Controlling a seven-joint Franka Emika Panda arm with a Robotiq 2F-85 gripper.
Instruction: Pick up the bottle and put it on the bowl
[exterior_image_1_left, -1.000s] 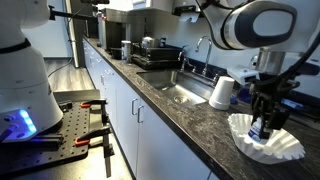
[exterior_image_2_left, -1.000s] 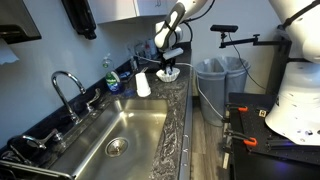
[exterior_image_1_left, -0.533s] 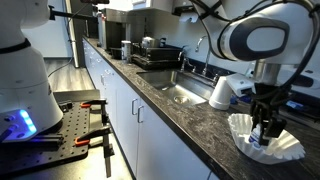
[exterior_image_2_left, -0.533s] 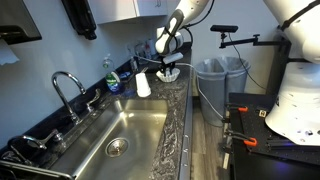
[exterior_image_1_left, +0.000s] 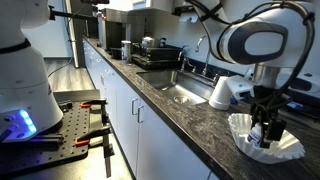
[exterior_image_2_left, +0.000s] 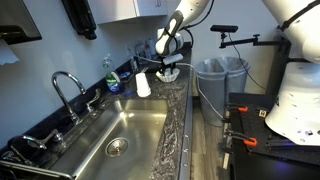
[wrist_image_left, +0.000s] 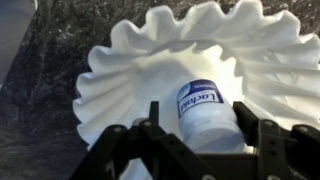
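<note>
The bottle, small with a white cap and a blue label, lies inside the white fluted bowl. My gripper is down in the bowl with its fingers on either side of the bottle. It is open: a gap shows between the left finger and the bottle, while the right finger is close against it. In both exterior views the gripper reaches down into the bowl on the dark counter. The bottle is hard to make out there.
An upturned white paper cup stands on the counter beside the bowl. A steel sink with a faucet lies further along. A blue soap bottle stands by the wall. Trash bins stand beyond the counter end.
The gripper has sunk a little lower into the bowl over the last second. The bowl and the cup have not moved.
</note>
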